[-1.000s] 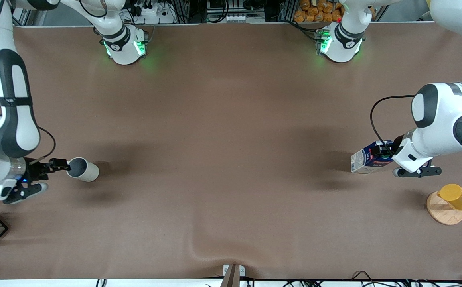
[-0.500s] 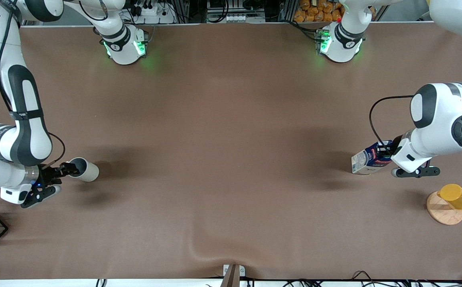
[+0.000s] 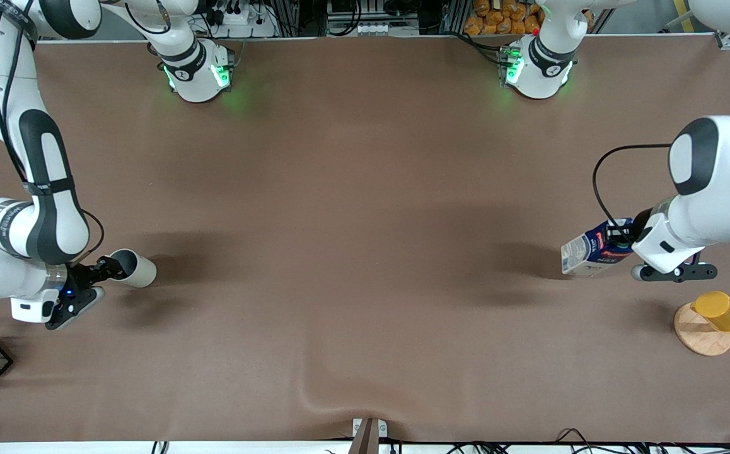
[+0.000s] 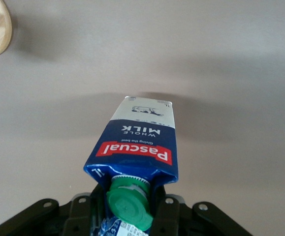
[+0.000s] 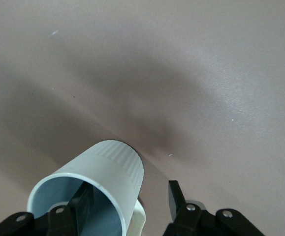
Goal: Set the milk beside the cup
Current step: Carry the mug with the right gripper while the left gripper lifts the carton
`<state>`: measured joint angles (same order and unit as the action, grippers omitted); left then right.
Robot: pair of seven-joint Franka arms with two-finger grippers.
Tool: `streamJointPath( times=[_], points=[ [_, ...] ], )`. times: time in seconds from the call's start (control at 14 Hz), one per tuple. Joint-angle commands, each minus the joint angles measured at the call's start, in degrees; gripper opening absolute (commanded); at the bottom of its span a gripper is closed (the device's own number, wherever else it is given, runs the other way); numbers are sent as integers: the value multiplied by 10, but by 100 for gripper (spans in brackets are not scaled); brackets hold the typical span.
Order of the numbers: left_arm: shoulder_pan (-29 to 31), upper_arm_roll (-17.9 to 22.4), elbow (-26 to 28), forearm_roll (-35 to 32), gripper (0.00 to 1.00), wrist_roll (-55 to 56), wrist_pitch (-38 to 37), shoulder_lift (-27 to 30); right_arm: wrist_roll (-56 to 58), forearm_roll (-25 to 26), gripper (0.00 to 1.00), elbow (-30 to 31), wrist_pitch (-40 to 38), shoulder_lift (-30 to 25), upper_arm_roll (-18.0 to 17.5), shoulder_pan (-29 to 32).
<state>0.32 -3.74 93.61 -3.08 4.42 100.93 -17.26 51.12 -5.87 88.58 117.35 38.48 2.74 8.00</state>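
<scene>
milk (image 3: 592,253): held tilted over the table's left-arm end, well apart from the cup – light, thin walls, would dent if squeezed hard
left gripper (image 3: 625,239): clamped on the carton's gable top by the green cap (image 4: 129,205), probably the stiffest spot
cup (image 3: 132,267): rigid, partly ribbed mug at the right-arm end
right gripper (image 3: 108,267): one finger inside the rim, one outside, not clearly pinched yet – can't tell
</scene>
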Motion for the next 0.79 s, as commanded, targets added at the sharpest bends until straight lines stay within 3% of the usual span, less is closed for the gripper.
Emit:
streamJointPath(
  times=[0.0,0.07,0.5,0.71],
  points=[
    [-1,-16,-34,10,10,-13,-53,14,16,-4,27,6,6,-2,-3,4],
    [-1,-20,-39,10,10,-13,-66,21,15,-4,0,5,3,-2,-3,4],
    [-6,-29,-84,4,11,-13,-133,27,-66,-11,0,-12,-47,-11,-5,-5],
    [-8,-31,-91,7,11,-11,-142,27,-162,-10,0,-72,-162,-14,-6,-29]
  ],
)
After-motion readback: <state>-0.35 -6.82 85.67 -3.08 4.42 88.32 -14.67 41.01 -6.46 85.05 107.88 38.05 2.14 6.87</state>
